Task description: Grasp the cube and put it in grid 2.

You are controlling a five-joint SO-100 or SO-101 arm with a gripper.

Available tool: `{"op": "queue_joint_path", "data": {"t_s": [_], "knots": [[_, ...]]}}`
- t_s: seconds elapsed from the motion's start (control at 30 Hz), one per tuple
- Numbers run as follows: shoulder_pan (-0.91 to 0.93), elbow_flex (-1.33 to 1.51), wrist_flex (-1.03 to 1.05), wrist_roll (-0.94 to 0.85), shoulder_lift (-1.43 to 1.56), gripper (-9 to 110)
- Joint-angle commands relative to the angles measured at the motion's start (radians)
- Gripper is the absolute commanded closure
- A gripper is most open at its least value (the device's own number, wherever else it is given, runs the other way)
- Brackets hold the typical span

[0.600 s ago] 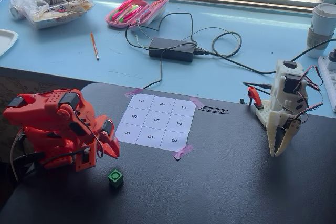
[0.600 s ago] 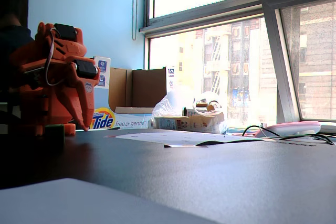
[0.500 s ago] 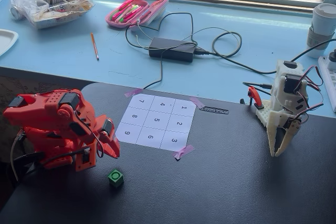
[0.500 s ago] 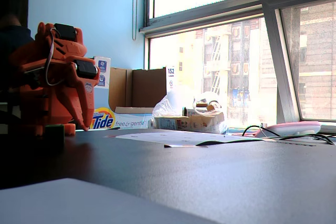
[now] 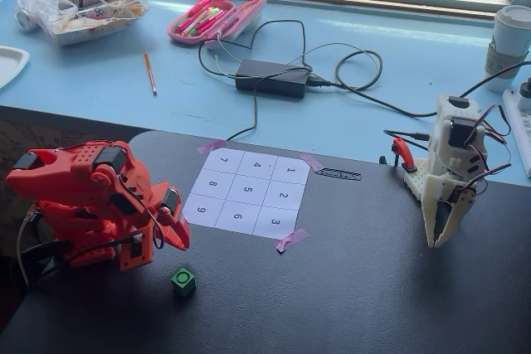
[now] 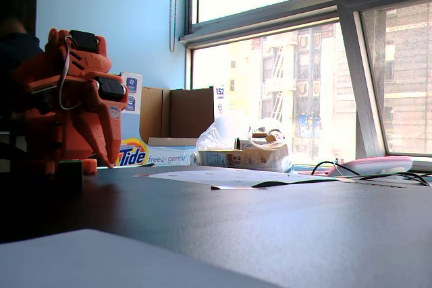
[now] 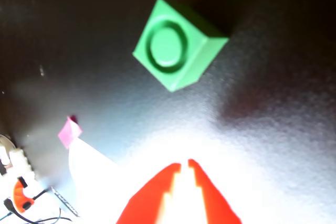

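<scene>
**Ana:** Since the small bright green plastic cube with the dark ring on its top face sits free on the dark bench, just in front of the orange arm's tool, I'd judge the step in hand is the approach and grasp. How would you do it well?

**Ben:** First spread the fingers wider than the cube. Seen from the wrist, the cube lies turned diagonally to the tool, so I'd rotate the wrist until the fingers face two flat sides, not corners. Then reach past the tips, come down straddling it, and close low on its body.

**Ana:** And the tool now?

**Ben:** Nearly closed: only a thin slit shows between the red fingertips. It holds nothing and touches nothing; the cube is clear of the tips.

**Ana:** Where does the cube go?

**Ben:** To the white paper square printed with a 2, in the middle of the far column of the taped numbered sheet, across the sheet from the cube.
</scene>
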Motion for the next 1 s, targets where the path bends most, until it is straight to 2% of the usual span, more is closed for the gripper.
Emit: {"op": "queue_joint_path", "data": {"t_s": [0.0, 0.77, 0.97], "knots": [[-0.005, -0.012, 0.041, -0.017, -0.008, 101], [0.006, -0.021, 0.018, -0.025, -0.012, 101], [0.023, -0.149, -0.031, -0.006, -0.213, 94]]}}
